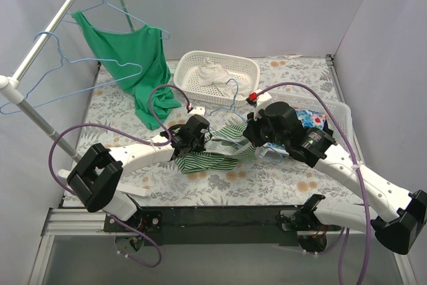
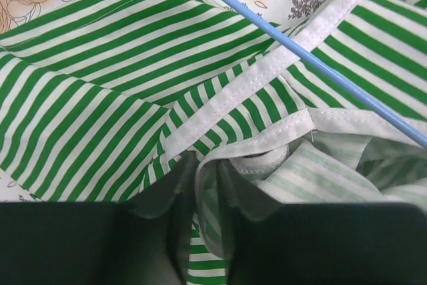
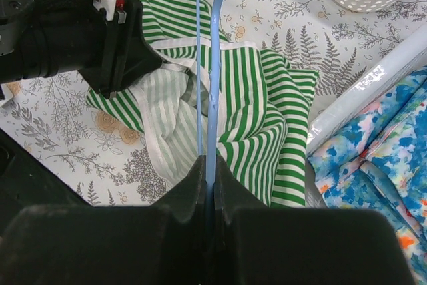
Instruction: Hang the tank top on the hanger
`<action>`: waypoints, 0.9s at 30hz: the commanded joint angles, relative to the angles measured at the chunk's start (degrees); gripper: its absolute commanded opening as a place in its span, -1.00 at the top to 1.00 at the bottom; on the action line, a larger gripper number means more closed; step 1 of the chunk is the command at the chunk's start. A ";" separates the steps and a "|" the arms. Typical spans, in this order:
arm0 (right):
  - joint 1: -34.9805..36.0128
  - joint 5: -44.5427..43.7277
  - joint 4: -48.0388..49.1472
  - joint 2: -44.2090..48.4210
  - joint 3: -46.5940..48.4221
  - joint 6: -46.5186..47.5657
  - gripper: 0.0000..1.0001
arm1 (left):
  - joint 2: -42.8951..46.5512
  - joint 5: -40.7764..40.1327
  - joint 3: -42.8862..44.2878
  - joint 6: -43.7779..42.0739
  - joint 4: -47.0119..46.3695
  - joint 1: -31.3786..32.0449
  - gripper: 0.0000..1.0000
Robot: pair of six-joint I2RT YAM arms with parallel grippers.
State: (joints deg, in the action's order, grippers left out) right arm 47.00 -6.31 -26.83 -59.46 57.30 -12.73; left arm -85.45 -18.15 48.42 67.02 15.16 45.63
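Note:
The green-and-white striped tank top [image 1: 212, 159] lies crumpled on the flowered table between the two arms. My left gripper [image 2: 208, 168] is closing on a fold of its white-edged band [image 2: 230, 101], with fabric bunched between the fingers. The light-blue wire hanger [image 3: 212, 65] runs over the tank top [image 3: 267, 98], and my right gripper [image 3: 210, 161] is shut on its wire. In the left wrist view the same hanger [image 2: 320, 68] crosses the striped cloth diagonally. From above, the left gripper [image 1: 202, 142] and right gripper [image 1: 251, 134] stand close together over the cloth.
A plain green tank top [image 1: 137, 58] hangs on a hanger from the slanted rail [image 1: 40, 45] at the back left, beside a bare blue hanger [image 1: 67, 71]. A white basket [image 1: 247, 65] holds pale cloth. Blue floral cloth [image 1: 310, 119] lies in a clear bin [image 1: 341, 113] on the right.

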 commanded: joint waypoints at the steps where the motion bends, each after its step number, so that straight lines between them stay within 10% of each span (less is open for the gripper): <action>1: 0.37 -0.81 2.66 1.89 0.80 0.16 0.97 | 1.42 -2.76 2.02 1.35 -2.15 0.17 0.86; 14: 0.37 3.49 3.45 4.35 1.50 0.78 0.97 | -4.02 16.99 8.26 8.91 -4.17 -16.00 1.00; 27: 0.37 4.64 0.82 3.56 1.68 2.97 0.97 | -4.47 16.93 12.31 8.48 -2.94 -19.87 1.00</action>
State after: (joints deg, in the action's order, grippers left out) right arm 47.00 -1.72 -26.74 -56.51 57.30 -11.14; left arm -92.07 -0.23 58.15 76.53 11.60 26.55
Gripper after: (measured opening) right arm 0.068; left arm 0.018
